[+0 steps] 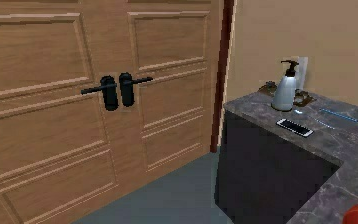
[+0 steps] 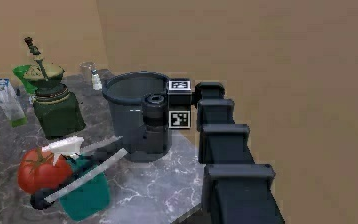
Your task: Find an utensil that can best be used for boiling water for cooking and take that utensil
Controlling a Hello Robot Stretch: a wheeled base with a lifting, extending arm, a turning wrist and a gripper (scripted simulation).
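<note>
Nearest on the grey stone desk, by its front edge, a teal spray bottle lies against a red round fruit, both right at the pincer's fingers. The arm stretches out along the desk's edge, judged to be set that way so that its end comes level with the pot. The grey pot, the likely vessel for boiling water, stands upright on the desk close to that edge. The wrist shows as a dark body against the pot's near wall, just left of the two white marker squares; the pincer reaches from it to the bottle and the fruit. Since the bottle and the fruit lie right behind it, I cannot tell whether the pincer holds anything, nor whether it touches them. Farther toward the desk's other side stand a dark green grinder and a small bottle. In the forward view a soap dispenser stands at the desk's far corner, beside wooden doors.
</note>
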